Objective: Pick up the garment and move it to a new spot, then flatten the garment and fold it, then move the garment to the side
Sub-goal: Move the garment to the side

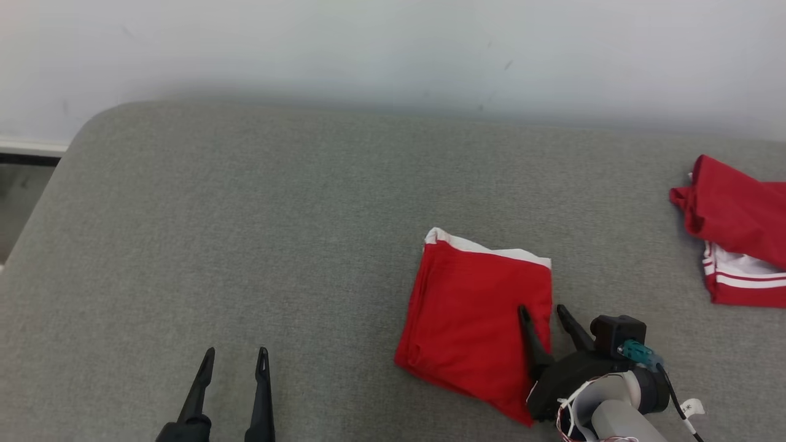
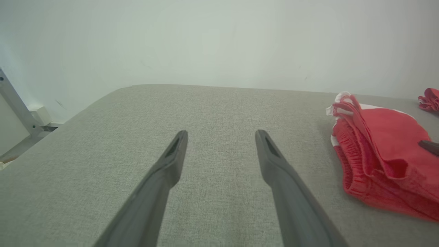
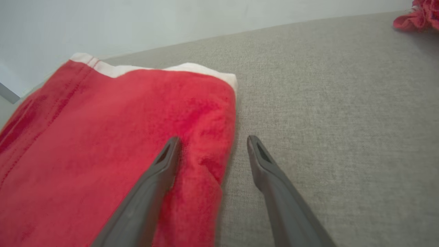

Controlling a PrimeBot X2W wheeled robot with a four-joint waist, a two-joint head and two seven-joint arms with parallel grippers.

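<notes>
When read from the left edge of the head view: sliver of floor (image 1: 18, 190), then grey padded surface (image 1: 245, 215) running back to a white wall (image 1: 368, 49). Lower left, left gripper (image 1: 236, 351): spread wide, gripping nothing, low over bare grey fabric, well apart from any cloth. From left wrist view, left gripper (image 2: 222, 133) same story: wide gap, bare surface beneath, metal bracket (image 2: 17, 106) at far left by the wall.

Right of centre, folded red garment (image 1: 473, 307): flat on the surface, rough rectangle turned slightly, white band (image 1: 491, 248) along far edge, stacked layers along left edge. From left wrist view, folded red garment (image 2: 377, 154) as a layered bundle at right, gathered edge toward the camera.

Just right of that, right gripper (image 1: 541, 309): also wide apart, clamped on nothing. In right wrist view, right gripper (image 3: 213, 139) straddling the right edge of folded red garment (image 3: 103, 137): one finger over red cloth, other over bare grey. Cannot tell whether pressing on the cloth or hovering just above.

Far right, second red garment (image 1: 737, 233): crumpled, white stripes on near part, well apart from the folded one, cut off by frame edge. Second red garment (image 3: 418, 17) also at top right corner of right wrist view, small and blurred.
</notes>
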